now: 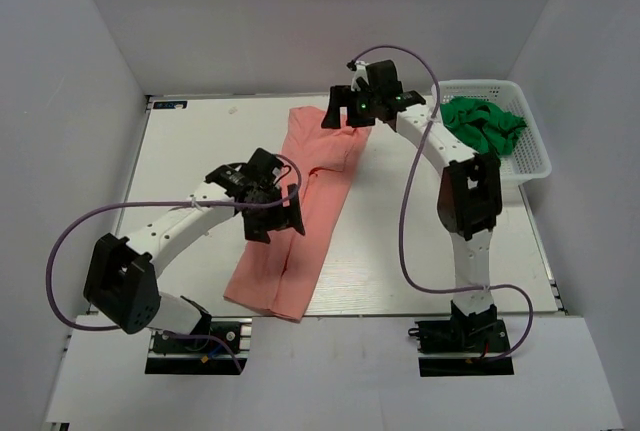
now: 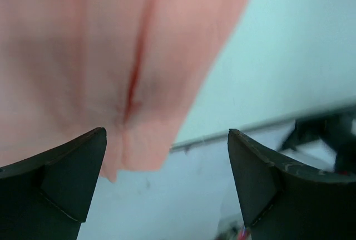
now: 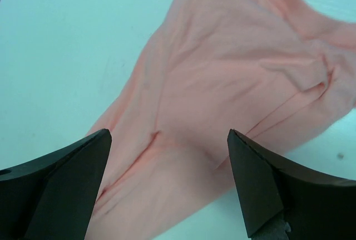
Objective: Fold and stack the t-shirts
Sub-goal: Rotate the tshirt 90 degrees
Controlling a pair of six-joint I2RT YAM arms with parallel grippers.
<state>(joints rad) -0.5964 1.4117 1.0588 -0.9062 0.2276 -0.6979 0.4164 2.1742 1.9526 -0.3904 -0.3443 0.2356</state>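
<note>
Left arm (image 1: 170, 231) reaches from its base toward 2 o'clock; left gripper (image 1: 277, 219) points downward, jaws spread wide, empty. Right arm (image 1: 440, 156) rises, then bends toward 11 o'clock; right gripper (image 1: 338, 112) likewise agape, empty.

1. The tabletop (image 1: 200, 141) lies bare across the upper left of the frame, giving wide passage.
2. The salmon-pink shirt (image 1: 300, 261) runs as a long strip down the middle, covering almost the whole depth.
3. A narrower bare lane lies between that shirt and the right arm (image 1: 465, 201).
4. The white basket (image 1: 540, 166) holding the green garment (image 1: 483, 123) blocks the upper right corner; it is open from above.
5. The right arm's purple cable (image 1: 405, 231) loops into the centre-right lane.
6. The left arm (image 1: 170, 231) bars the lower left.
7. Grey walls (image 1: 80, 101) close three sides.
</note>
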